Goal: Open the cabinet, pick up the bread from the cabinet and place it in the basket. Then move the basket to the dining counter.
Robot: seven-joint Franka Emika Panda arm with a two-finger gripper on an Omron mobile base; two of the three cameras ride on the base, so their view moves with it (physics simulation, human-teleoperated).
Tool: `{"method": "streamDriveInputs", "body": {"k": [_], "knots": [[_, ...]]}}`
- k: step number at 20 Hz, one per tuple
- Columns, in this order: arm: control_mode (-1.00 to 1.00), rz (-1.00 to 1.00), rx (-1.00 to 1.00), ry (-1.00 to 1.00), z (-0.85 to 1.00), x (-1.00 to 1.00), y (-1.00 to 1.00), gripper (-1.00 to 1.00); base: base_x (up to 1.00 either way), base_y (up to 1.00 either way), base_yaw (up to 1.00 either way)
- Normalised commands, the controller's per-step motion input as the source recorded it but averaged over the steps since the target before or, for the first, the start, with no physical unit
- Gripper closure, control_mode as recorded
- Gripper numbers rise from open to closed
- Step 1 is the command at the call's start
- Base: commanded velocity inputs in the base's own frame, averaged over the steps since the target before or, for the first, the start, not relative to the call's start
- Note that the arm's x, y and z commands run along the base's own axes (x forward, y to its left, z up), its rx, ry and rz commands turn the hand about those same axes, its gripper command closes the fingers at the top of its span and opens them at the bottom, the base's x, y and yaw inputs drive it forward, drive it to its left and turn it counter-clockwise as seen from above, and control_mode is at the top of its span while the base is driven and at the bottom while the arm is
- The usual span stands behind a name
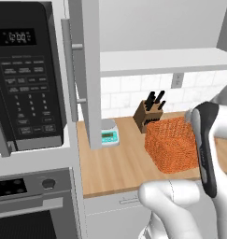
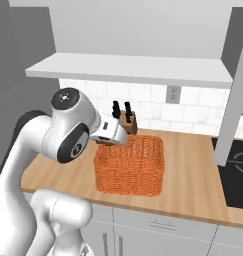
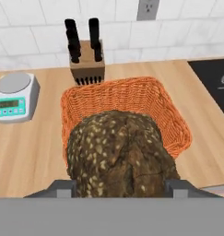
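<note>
Clamped on the bread (image 3: 120, 154), gripper (image 3: 120, 186) poised above the basket (image 3: 171, 117), one finger showing on each side of the roll. Straight beneath lies the basket's open mouth, the roll nearer its front rim than its back one. Dark brown, lumpy, flecked with pale seeds, cracked across the top. Basket sitting orange and woven on the wooden counter (image 2: 193, 175), knife block (image 3: 87, 64) just behind it, kitchen scale (image 3: 14, 97) off to the left. Cabinet (image 1: 89, 70) door swung open, shelf bare. Judged next: a short drop and release.
</note>
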Motion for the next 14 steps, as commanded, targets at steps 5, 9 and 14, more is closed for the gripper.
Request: {"method": "streamDriveInputs", "body": {"k": [5,9,14], "knots": [[-1.00,0.00,0.00,0.20,-0.50,0.27,-0.14,1.00,0.00,0.00,0.00],[-1.00,0.00,0.00,0.14,-0.37,0.38,-0.16,1.00,0.00,0.00,0.00],[-1.00,0.01,0.00,0.12,-0.42,0.41,-0.15,1.00,0.00,0.00,0.00]]}}
